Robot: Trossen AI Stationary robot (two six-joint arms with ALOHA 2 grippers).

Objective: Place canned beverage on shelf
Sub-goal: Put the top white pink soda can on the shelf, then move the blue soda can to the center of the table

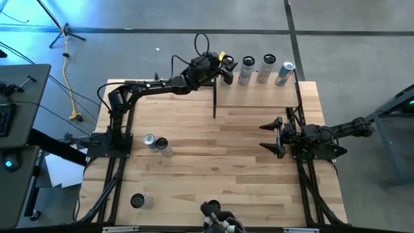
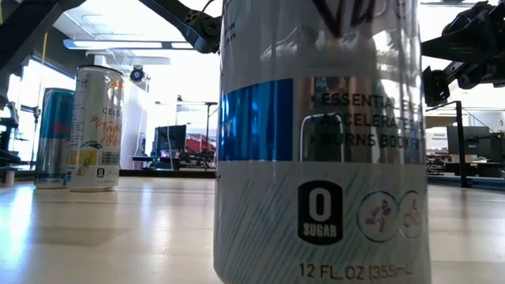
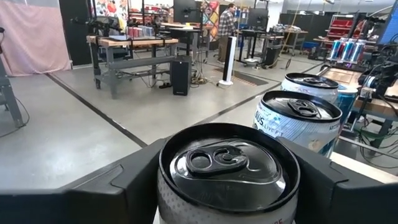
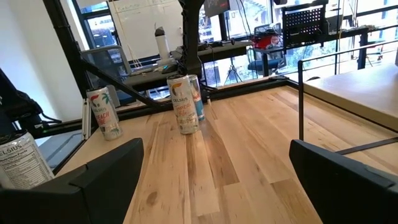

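Placement step: left tool [image 1: 228,70] at twelve o'clock, loosening around black-topped can [image 3: 227,167] on shelf [image 1: 259,96], should retreat next.

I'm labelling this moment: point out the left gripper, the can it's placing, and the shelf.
left gripper [image 1: 226,66]: high view, between its fingertips.
black-topped can [image 3: 227,167]: left wrist view, lid.
shelf [image 1: 259,96]: high view, bare plank.
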